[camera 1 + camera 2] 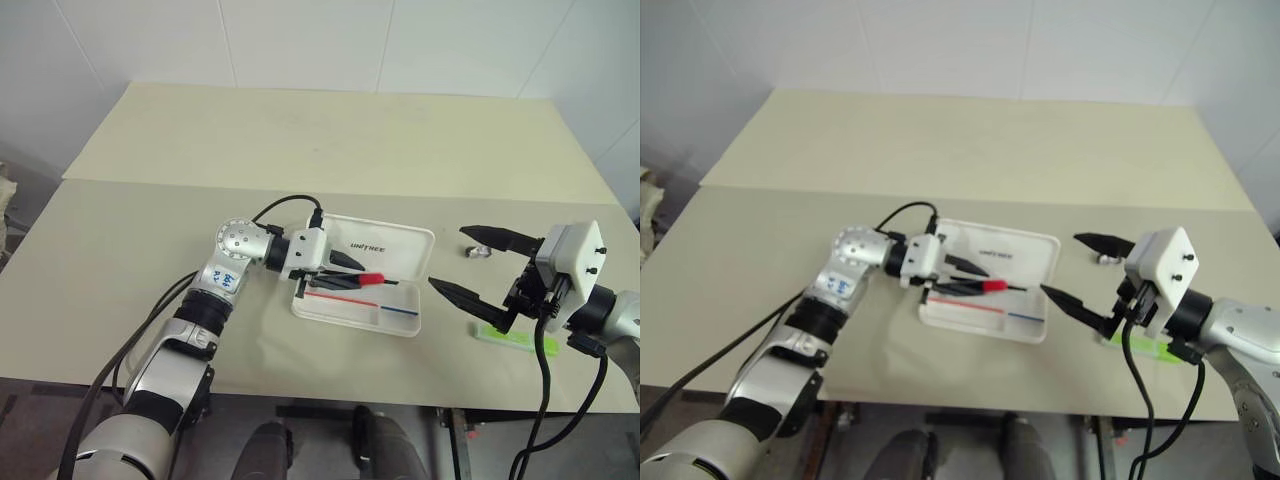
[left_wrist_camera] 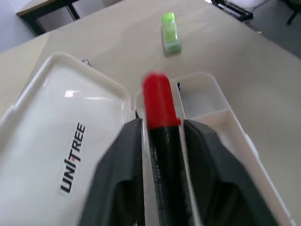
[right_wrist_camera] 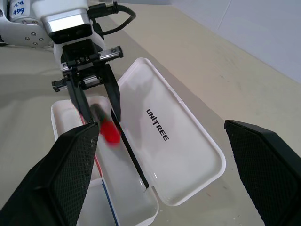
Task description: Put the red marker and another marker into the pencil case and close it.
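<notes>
A: Item one, the white hard plastic pencil case?
B: On the beige table, lid laid flat open with dark "unitree" lettering, tray nearest the robot showing a red and blue stripe.

A: Item two, the slim black-barrelled red marker?
B: Between the two black fingers of the left gripper, over the tray, red cap pointing toward the case's right end. The fingers flank the barrel closely; whether they clamp it or have let go, I cannot tell.

A: Item three, the flat lime-green marker?
B: Lying on the table to the right of the case, well apart from it, just beneath the right arm.

A: Item four, the right gripper?
B: Fingers spread wide, holding nothing, right of the case.

A: Sundries?
B: A small metallic object near the lid's right end.
</notes>
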Motion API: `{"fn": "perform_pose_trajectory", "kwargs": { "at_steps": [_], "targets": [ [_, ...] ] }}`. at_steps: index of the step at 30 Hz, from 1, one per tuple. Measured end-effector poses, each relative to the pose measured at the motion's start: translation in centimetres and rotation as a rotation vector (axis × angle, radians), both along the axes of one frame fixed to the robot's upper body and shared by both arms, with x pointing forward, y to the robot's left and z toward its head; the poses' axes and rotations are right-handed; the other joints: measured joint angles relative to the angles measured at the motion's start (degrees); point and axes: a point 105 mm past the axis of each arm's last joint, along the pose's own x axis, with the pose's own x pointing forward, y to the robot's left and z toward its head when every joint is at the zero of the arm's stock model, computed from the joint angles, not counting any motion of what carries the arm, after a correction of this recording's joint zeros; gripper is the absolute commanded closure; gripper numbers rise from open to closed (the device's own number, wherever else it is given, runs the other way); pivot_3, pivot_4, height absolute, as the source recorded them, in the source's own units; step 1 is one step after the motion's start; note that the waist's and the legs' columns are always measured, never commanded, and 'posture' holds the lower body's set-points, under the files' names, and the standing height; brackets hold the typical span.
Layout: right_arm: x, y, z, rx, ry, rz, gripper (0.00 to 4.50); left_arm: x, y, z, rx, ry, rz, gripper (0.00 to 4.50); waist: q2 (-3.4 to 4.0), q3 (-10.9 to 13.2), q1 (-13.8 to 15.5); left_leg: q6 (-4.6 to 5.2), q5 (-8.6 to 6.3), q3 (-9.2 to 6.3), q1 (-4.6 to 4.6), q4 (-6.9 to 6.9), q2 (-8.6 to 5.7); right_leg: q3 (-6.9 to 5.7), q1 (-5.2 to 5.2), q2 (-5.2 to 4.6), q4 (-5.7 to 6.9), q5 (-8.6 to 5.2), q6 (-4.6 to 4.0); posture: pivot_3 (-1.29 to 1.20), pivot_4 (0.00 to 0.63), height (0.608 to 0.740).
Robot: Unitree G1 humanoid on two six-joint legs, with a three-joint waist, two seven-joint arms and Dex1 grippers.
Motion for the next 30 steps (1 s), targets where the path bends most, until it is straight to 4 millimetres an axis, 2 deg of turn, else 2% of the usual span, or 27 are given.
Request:
{"fn": "perform_pose_trajectory", "kwargs": {
  "at_steps": [6, 10, 15, 17, 21, 25, 27, 30],
  "targets": [
    [-0.1, 0.1, 0.1, -0.001, -0.007, 0.0, 0.0, 0.3, -0.6, 0.2, -0.005, -0.018, 0.009, 0.06, 0.0, 0.0, 0.0, 0.0, 0.0, 0.0, -0.01, -0.01, 0.0, 0.0, 0.0, 0.01, 0.12, 0.01, 0.02, 0.0, 0.15, 0.74],
    [-0.1, 0.2, 0.0, 0.002, -0.005, 0.002, 0.0, 0.3, -1.3, 0.8, -0.049, 0.026, 0.013, 0.01, 0.0, 0.0, 0.0, 0.01, 0.0, 0.0, -0.01, -0.01, 0.0, 0.01, 0.0, 0.02, 0.14, 0.02, 0.03, 0.0, 0.15, 0.74],
    [0.1, 0.7, -0.5, 0.013, 0.017, 0.027, 0.0, -1.2, -1.6, 4.2, -0.185, 0.1, -0.051, 0.01, 0.01, 0.0, -0.2, 0.02, -0.01, 0.02, 0.02, -0.02, 0.05, 0.15, 0.0, 0.13, 0.22, 0.02, 0.03, 0.0, 0.15, 0.74],
    [0.2, 0.6, -0.6, 0.016, 0.021, 0.03, 0.0, -2.0, -1.5, 4.8, -0.211, 0.13, -0.079, 0.01, 0.02, 0.0, -0.2, 0.02, -0.01, 0.03, 0.05, -0.01, 0.07, 0.25, 0.01, 0.21, 0.22, 0.02, 0.03, 0.0, 0.15, 0.74],
    [1.0, 0.5, -1.4, 0.015, 0.073, 0.075, 0.0, -3.4, 0.8, 6.0, -0.293, 0.232, -0.078, 0.01, 0.02, 0.0, -0.7, 0.01, -0.01, 0.07, 0.12, 0.02, 0.21, 0.43, -0.02, 0.41, 0.22, 0.02, -0.02, 0.0, 0.15, 0.74],
    [1.4, -1.1, -3.1, -0.018, 0.154, 0.066, 0.0, -4.0, 3.7, 7.3, -0.3, 0.216, -0.031, 0.01, 0.04, 0.0, -0.7, 0.01, -0.01, 0.09, 0.23, 0.02, 0.22, 0.46, 0.0, 0.42, 0.24, -0.02, -0.09, 0.0, 0.15, 0.74],
    [1.4, -1.9, -3.9, -0.046, 0.19, 0.07, 0.0, -4.5, 4.5, 7.2, -0.297, 0.225, -0.027, 0.01, 0.04, 0.0, -0.6, 0.01, -0.01, 0.11, 0.22, 0.03, 0.21, 0.49, 0.01, 0.42, 0.23, -0.02, -0.08, 0.0, 0.15, 0.74],
    [1.3, -3.7, -5.4, -0.086, 0.261, 0.061, 0.0, -5.3, 6.1, 5.8, -0.244, 0.249, -0.002, 0.01, 0.04, 0.0, -0.6, 0.0, -0.01, 0.14, 0.22, 0.03, 0.21, 0.5, 0.01, 0.42, 0.22, -0.01, -0.07, 0.0, 0.15, 0.74]
  ]
}}
